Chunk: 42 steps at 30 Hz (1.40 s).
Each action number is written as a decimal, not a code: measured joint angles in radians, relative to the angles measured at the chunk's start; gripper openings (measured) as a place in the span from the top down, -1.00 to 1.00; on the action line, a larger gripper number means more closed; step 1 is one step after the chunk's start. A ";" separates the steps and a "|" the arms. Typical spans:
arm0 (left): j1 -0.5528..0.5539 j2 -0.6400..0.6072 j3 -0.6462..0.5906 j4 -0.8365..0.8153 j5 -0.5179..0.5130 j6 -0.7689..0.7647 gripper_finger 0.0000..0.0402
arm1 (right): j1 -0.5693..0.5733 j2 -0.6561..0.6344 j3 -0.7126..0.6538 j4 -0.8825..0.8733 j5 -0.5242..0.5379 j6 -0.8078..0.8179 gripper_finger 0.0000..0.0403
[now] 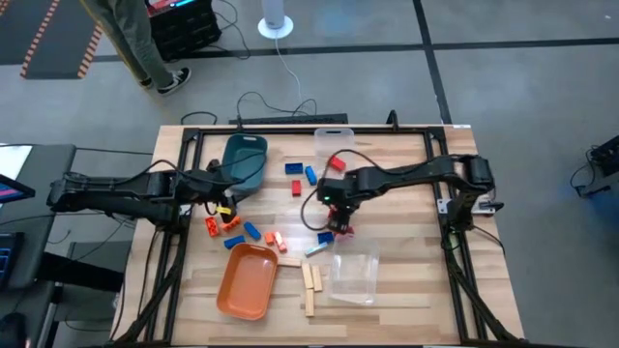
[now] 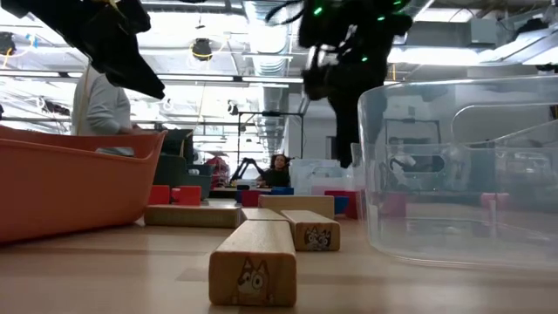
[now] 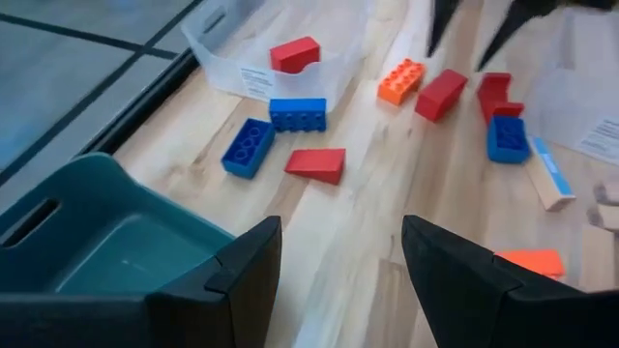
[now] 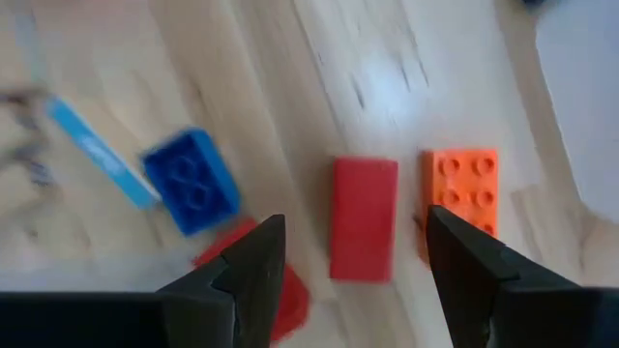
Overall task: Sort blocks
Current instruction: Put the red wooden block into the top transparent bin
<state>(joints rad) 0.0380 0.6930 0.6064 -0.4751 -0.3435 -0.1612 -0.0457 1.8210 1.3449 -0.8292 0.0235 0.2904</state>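
Note:
The blocks lie scattered on the wooden table [image 1: 406, 193]. My right gripper [image 4: 353, 224] is open and points down above a smooth red block [image 4: 364, 230], which lies flat between its fingers without being touched. An orange brick [image 4: 460, 193] lies beside it, with a blue brick [image 4: 191, 181] and a red piece [image 4: 288, 290] on the other side. My left gripper [image 3: 340, 227] is open and holds nothing, next to the teal tray [image 3: 97, 232]. Beyond it lie two blue bricks [image 3: 297, 113] and a red wedge [image 3: 316, 164].
The teal tray [image 1: 244, 162] is at the far left and the orange tray [image 1: 247, 280] at the near left. One clear bin [image 1: 334, 143] holds a red block [image 3: 295, 54]; another clear bin [image 1: 353, 275] stands near. Wooden pieces [image 2: 253, 266] lie by the orange tray.

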 joint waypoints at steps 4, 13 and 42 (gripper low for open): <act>-0.004 0.000 0.000 -0.015 0.022 0.000 -0.04 | -0.004 0.101 0.149 -0.127 0.000 -0.026 -0.12; -0.039 -0.006 0.000 -0.039 0.028 -0.003 -0.04 | -0.009 0.284 0.369 -0.326 -0.022 -0.075 -0.12; -0.060 -0.098 0.000 -0.105 0.026 -0.035 -0.04 | -0.009 0.458 0.481 -0.462 -0.033 -0.141 0.35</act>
<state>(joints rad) -0.0223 0.5945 0.6064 -0.5797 -0.3180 -0.1965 -0.0551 2.2787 1.8259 -1.2909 -0.0093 0.1497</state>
